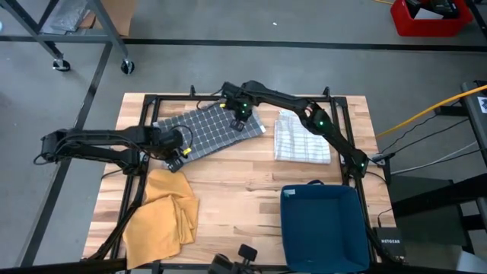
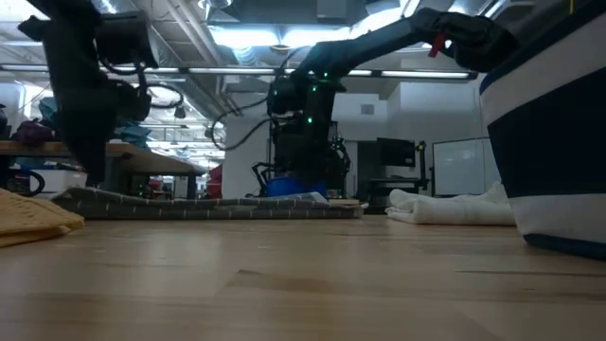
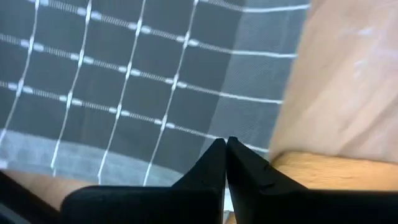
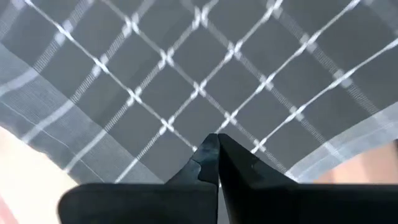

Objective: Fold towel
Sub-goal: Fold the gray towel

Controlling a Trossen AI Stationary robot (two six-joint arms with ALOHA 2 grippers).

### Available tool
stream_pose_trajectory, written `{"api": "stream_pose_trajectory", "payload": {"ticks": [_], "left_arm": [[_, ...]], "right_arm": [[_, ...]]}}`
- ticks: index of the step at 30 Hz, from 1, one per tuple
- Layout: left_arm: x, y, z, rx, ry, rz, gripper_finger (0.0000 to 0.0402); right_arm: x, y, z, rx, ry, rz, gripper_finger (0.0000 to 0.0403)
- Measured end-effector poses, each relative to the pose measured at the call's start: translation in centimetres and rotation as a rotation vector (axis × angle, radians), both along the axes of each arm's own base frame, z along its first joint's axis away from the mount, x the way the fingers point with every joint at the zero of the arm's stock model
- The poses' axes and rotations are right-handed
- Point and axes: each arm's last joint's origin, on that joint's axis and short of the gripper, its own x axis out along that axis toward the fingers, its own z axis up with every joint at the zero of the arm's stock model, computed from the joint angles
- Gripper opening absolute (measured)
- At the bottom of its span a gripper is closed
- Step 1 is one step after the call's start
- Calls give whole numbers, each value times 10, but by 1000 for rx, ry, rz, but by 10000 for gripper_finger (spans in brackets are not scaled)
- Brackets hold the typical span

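Towel (image 1: 209, 131), the grey one with white checks, lies flat on the far left part of the table (image 1: 243, 190), turned a little at an angle. I see my left gripper (image 1: 176, 154) at its near left corner, fingers pressed together above the cloth edge; the left wrist view shows the tips (image 3: 225, 149) meeting above the hem. My right gripper (image 1: 240, 118) is at the far right corner, also above the cloth, tips (image 4: 214, 144) closed over the checks. A white folded towel (image 1: 301, 137) lies to the right, apart from the grey one. A yellow cloth (image 1: 163, 213) is at the near left, and a blue bin (image 1: 323, 217) at the near right.
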Motion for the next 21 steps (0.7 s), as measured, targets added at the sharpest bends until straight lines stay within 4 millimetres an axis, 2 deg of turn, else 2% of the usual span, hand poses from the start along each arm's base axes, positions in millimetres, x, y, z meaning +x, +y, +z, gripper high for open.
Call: {"api": "stream_pose_trajectory", "payload": {"ticks": [5,14,21], "left_arm": [[-6,-1,-16,-4,26,81,5],[-13,-2,-45,-50,-22,303,2],[-12,-1,-49,-31,-64,380,1]], "right_arm": [[-1,1,-16,33,69,0,5],[3,13,-17,43,84,8,4],[9,35,-17,76,93,44,3]]}}
